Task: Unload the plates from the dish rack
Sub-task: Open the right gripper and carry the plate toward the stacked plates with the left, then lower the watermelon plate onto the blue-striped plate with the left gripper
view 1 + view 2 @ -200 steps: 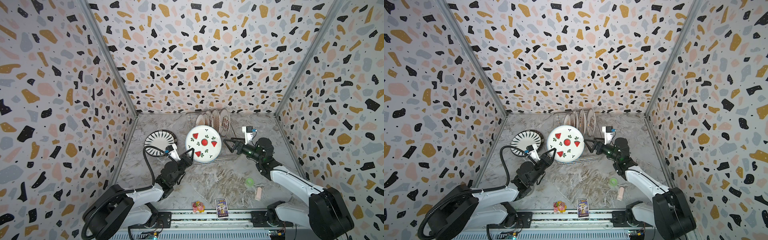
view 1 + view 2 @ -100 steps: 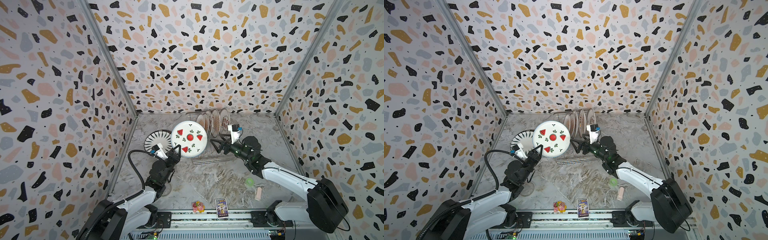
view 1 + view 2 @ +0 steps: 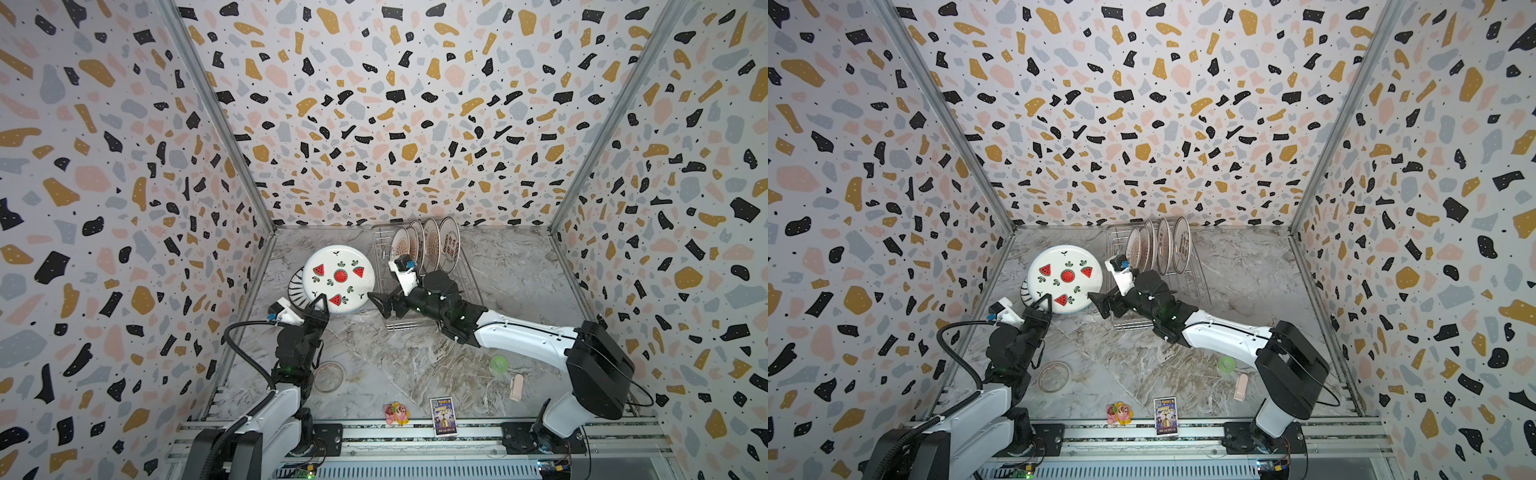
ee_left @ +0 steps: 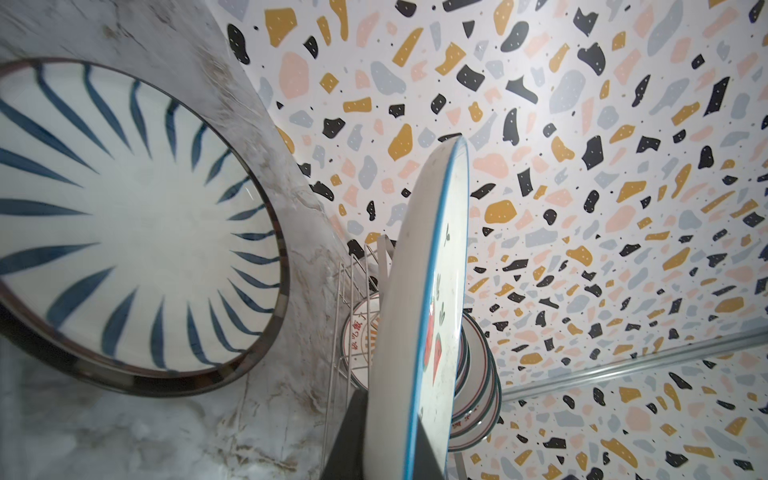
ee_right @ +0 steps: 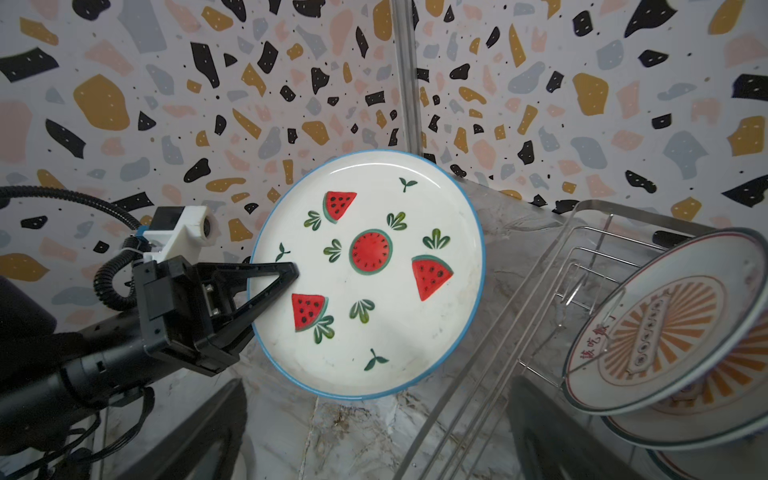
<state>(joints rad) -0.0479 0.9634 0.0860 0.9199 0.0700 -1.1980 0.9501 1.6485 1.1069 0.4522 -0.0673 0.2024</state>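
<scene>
The left arm point(image 3: 282, 403) and right arm point(image 3: 519, 336) wear white shells between black housings. A ribbed black cable point(image 5: 99, 278) loops beside the left tool point(image 5: 291, 272), whose black triangular fingers point(image 5: 257, 268) sit below a white camera mount point(image 5: 183, 232).

Watermelon plate point(image 3: 338, 278) aloft; other plates point(image 3: 432, 247) upright in rack point(image 3: 409, 325).

My two top cams sit high at 6 o'clock, facing down & fwd over the whole table point(image 3: 415, 365), dish rack point(image 3: 405, 325) toward 12; views near identical. L wrist cam: v. close, edge-on to the watermelon plate point(image 4: 415, 332). R wrist cam faces its front; both share plate & rack.
</scene>
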